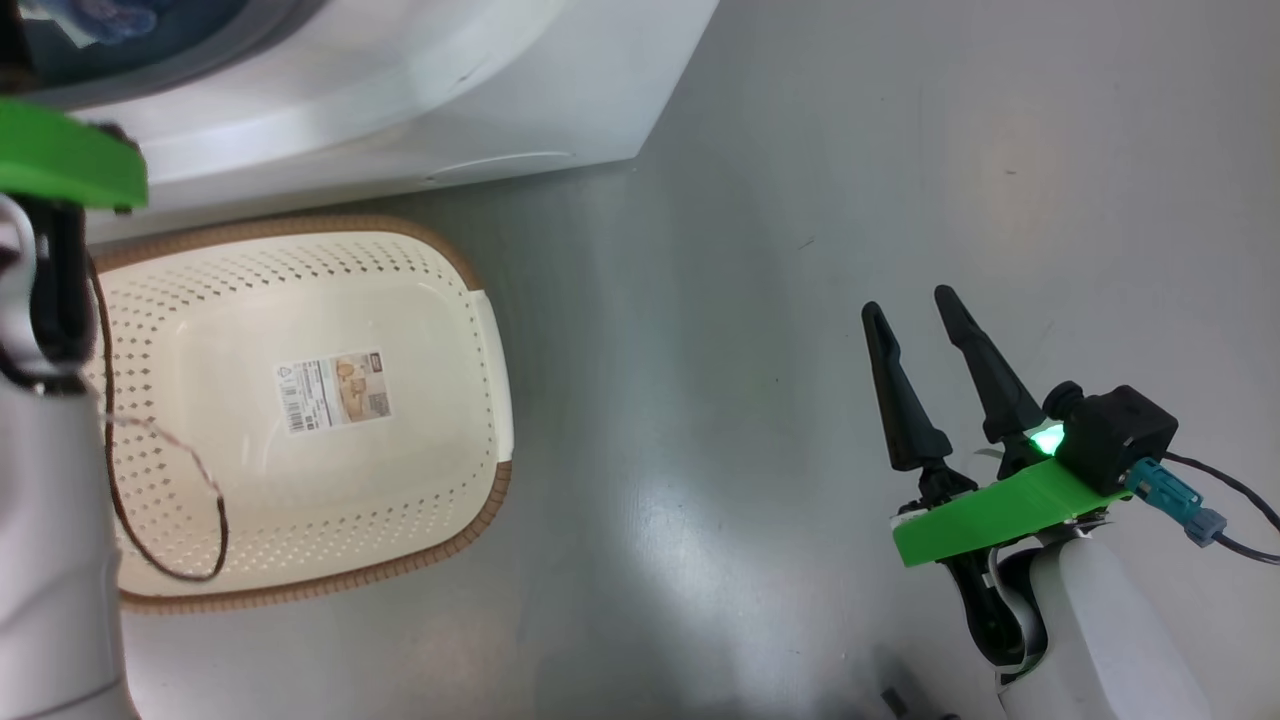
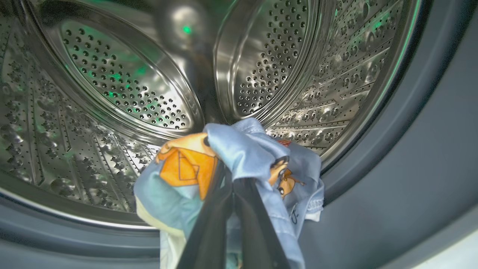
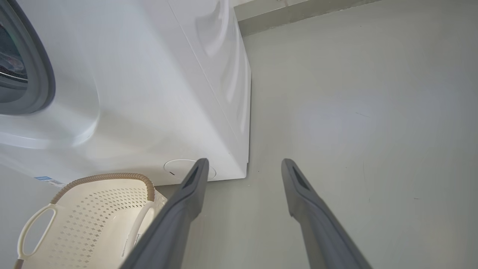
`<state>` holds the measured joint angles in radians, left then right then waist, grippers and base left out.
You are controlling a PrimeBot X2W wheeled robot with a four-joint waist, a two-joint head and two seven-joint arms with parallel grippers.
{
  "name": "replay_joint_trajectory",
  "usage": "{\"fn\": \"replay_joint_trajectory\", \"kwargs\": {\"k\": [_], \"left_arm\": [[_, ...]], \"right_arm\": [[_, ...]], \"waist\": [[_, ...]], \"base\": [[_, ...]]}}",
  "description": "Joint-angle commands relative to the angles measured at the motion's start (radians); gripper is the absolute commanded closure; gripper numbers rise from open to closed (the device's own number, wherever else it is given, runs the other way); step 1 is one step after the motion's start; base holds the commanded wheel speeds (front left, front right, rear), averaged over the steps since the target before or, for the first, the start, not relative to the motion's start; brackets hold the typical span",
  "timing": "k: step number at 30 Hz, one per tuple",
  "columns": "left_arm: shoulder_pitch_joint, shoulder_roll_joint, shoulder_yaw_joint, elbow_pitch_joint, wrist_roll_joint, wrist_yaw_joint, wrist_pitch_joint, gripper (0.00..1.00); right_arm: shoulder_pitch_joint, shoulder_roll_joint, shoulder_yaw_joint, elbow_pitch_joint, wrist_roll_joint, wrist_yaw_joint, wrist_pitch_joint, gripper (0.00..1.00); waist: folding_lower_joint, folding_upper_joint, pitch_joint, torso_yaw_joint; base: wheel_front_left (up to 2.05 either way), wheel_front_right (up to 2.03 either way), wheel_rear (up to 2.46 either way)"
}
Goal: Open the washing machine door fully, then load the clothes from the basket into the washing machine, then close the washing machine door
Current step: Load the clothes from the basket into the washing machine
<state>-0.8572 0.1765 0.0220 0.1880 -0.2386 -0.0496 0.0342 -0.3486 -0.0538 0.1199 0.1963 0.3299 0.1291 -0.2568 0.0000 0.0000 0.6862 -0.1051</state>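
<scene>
Between the left gripper's (image 2: 232,183) fingers, pressed shut, the clothes (image 2: 246,149) bunch around the tips, at the mouth of the drum (image 2: 112,82) of the washing machine (image 1: 400,100). Well left of the right gripper (image 1: 908,300), spread wide and holding nothing, the basket (image 1: 430,290) lies bare. Loading looks nearly done; letting go and closing the door are left.

Smooth pale grey glossy floor (image 1: 800,200), soft glare patches. Head view: large white boxy front-loading washing machine (image 1: 450,110) stands on it at 11 o'clock. Cream-white perforated plastic basket with brown woven-look rim (image 1: 480,520) sits at 9 o'clock, just beside the machine's base. White label sticker (image 1: 333,390) on its bottom.
</scene>
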Motion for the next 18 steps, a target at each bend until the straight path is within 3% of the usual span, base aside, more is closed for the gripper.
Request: {"fn": "replay_joint_trajectory", "kwargs": {"k": [1,18], "left_arm": [[-0.021,0.044,0.017,-0.016,0.008,-0.006,0.005,1.00],[-0.304,0.101,-0.032,0.283,0.001,-0.044,0.005,1.00]], "right_arm": [[0.018,0.004,0.027,-0.015,0.022,0.002,-0.005,0.00],[0.015,0.004,0.035,-0.029,0.030,0.002,-0.005,0.00]], "waist": [[0.0000,0.0000,0.002,-0.003],[0.0000,0.0000,0.070,-0.038]], "base": [[0.00,0.00,0.00],[0.00,0.00,0.00]]}}
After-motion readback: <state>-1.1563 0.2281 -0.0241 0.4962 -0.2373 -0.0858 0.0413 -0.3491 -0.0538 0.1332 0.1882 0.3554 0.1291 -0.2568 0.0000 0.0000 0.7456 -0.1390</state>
